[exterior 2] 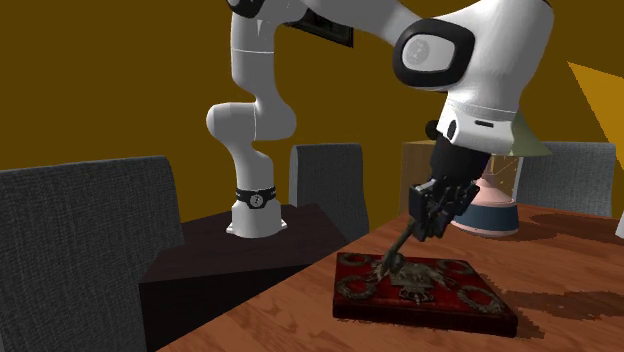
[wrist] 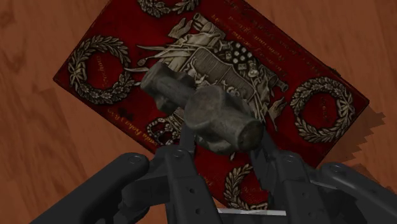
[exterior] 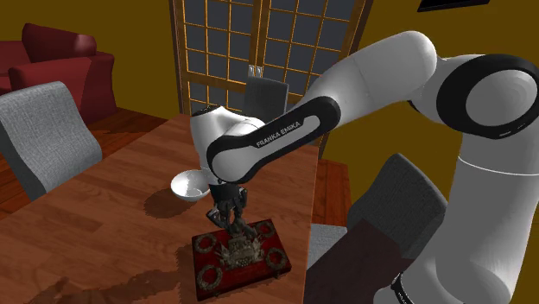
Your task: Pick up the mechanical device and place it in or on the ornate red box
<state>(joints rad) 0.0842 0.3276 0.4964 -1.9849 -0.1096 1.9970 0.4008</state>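
Black gripper [wrist: 222, 145] with fingers clamped on a dark grey metal device [wrist: 203, 108], device tilted over the middle of a flat red box [wrist: 318, 71] with wreath ornaments, lower end close to its lid, box on a wooden table [exterior: 104, 224], white bowl [exterior: 188, 184] near.

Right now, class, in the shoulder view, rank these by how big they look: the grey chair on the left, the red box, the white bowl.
1. grey chair, clearly largest
2. red box
3. bowl, smallest

A grey chair [exterior: 47, 138] is standing beside the wooden table [exterior: 112, 190]. Beyond the table, a red armchair [exterior: 65, 60] and a latticed window [exterior: 225, 43] are standing.
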